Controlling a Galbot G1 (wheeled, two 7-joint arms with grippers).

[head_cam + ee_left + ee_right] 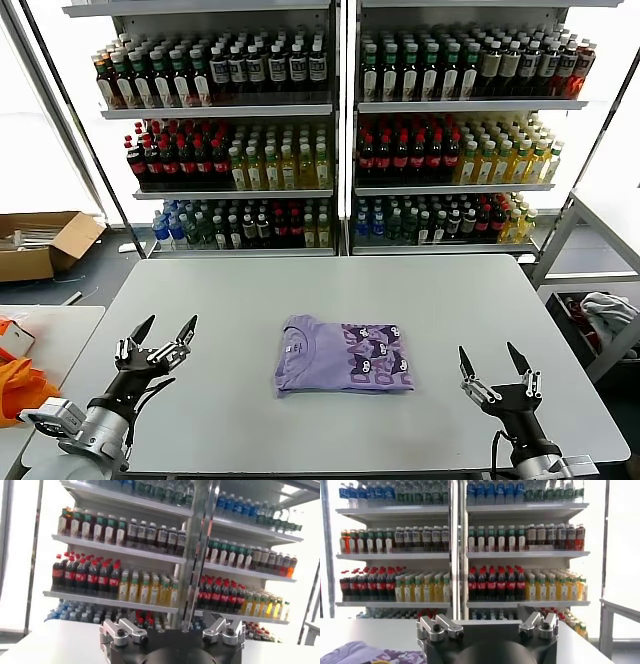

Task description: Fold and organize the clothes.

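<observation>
A lavender T-shirt [342, 355] lies folded into a neat rectangle in the middle of the grey table [330, 290], its dark purple-black print facing up on its right half. A corner of it shows in the right wrist view [355, 655]. My left gripper [160, 335] is open and empty, held above the table's front left, well left of the shirt. My right gripper [493, 362] is open and empty above the table's front right, right of the shirt. Both point forward and away from the shirt.
Tall shelves of drink bottles [330, 130] stand behind the table. A cardboard box [40, 243] sits on the floor at the left. Bright orange fabric [20, 385] lies on a side table at the far left. White-grey fabric [608, 312] lies in a bin at the right.
</observation>
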